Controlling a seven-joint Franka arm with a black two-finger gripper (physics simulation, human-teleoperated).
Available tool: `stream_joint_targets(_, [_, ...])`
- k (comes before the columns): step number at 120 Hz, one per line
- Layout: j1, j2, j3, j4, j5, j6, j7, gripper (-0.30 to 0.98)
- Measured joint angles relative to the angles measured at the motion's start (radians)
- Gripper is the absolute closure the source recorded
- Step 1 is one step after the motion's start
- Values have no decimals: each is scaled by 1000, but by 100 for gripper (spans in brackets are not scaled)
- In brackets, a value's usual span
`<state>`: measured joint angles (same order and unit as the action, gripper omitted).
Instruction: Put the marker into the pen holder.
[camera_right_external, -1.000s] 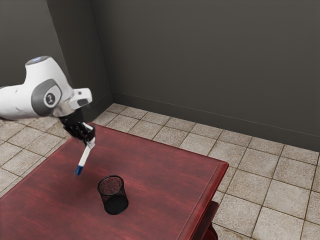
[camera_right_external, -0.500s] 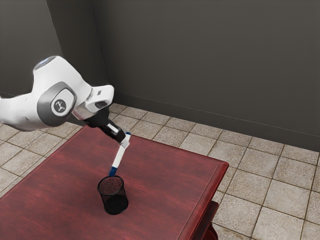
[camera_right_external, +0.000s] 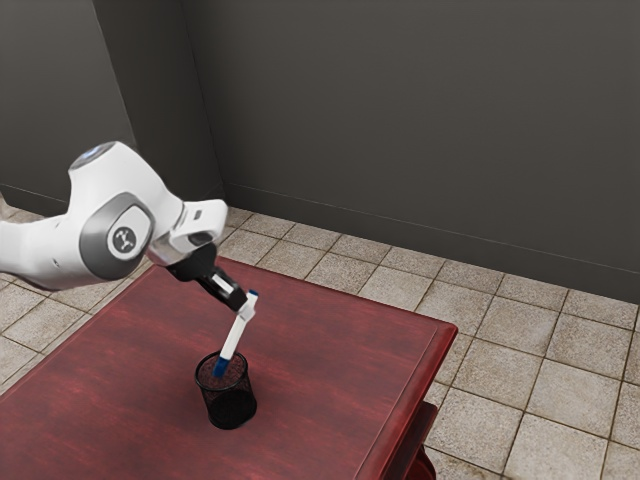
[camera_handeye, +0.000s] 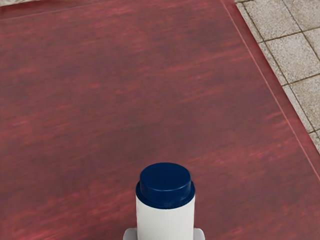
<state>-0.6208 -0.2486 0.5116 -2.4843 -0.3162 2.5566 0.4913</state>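
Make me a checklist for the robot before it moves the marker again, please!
1. Jaws closed on the marker from both sides: ok.
2. Pen holder standing upright on the table: ok.
3. Marker's blue lower end lined up with the holder's opening: ok, it's at the mouth.
4. Marker standing straight up: not ok, it leans.
5. Marker down on the holder's bottom: not ok, its lower end is up near the rim, so letting go now might make it drop.
6. Grip strong enough not to slip: cannot tell.
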Motion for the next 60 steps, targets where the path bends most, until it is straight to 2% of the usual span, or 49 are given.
stream_joint_targets(46, [-6,-1,37,-35,-39,69,44,70])
stream_joint_targets(60, [-10,2,38,-31,-50,72,66,47])
